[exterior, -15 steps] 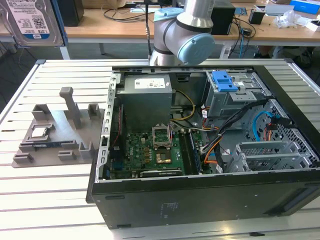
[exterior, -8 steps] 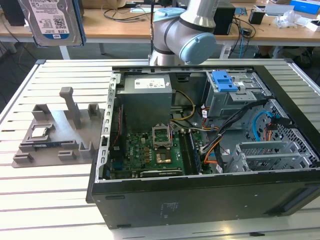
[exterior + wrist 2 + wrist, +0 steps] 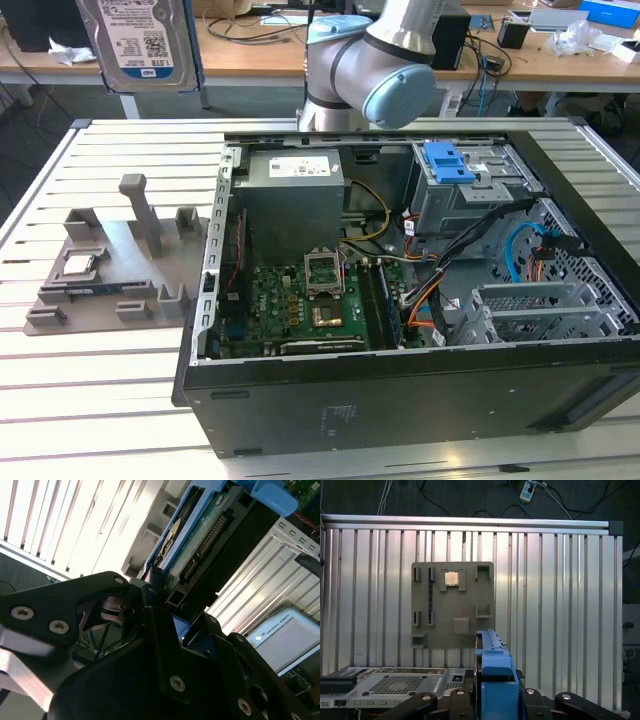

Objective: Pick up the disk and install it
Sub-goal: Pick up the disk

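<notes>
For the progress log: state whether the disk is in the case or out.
Out. The end effector grips the disk, held aloft, well clear of the open computer case.

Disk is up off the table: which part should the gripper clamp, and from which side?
Clamp one end of the disk, pads on its two broad flat faces across the thin thickness, coming in end-on along its length. That is how the gripper holds it, at the end of the blue carrier.
</notes>
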`<action>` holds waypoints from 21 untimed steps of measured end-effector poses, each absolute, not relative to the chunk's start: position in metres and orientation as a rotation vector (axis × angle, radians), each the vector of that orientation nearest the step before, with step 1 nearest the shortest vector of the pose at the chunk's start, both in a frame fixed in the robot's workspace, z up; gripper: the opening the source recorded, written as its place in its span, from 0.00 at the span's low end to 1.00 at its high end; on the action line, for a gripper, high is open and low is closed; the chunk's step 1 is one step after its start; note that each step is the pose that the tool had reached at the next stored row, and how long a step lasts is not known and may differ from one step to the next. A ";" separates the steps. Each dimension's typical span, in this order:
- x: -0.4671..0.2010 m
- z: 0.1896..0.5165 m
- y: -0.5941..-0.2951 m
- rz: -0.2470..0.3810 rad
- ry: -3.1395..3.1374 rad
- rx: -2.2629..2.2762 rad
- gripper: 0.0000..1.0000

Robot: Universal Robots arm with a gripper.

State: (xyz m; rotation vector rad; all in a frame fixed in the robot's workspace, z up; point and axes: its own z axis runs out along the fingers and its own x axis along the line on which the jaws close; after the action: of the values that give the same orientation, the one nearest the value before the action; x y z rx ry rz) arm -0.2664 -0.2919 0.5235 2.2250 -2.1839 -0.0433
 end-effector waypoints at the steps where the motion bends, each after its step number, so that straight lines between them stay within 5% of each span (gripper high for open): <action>1: -0.261 0.524 -0.292 -0.044 -2.184 2.225 0.36; 21: -0.189 0.523 -0.309 -0.047 -2.182 2.223 0.36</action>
State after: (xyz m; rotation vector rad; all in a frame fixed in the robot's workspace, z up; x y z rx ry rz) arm -0.1892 -0.3092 0.5228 2.2232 -2.1824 -0.0468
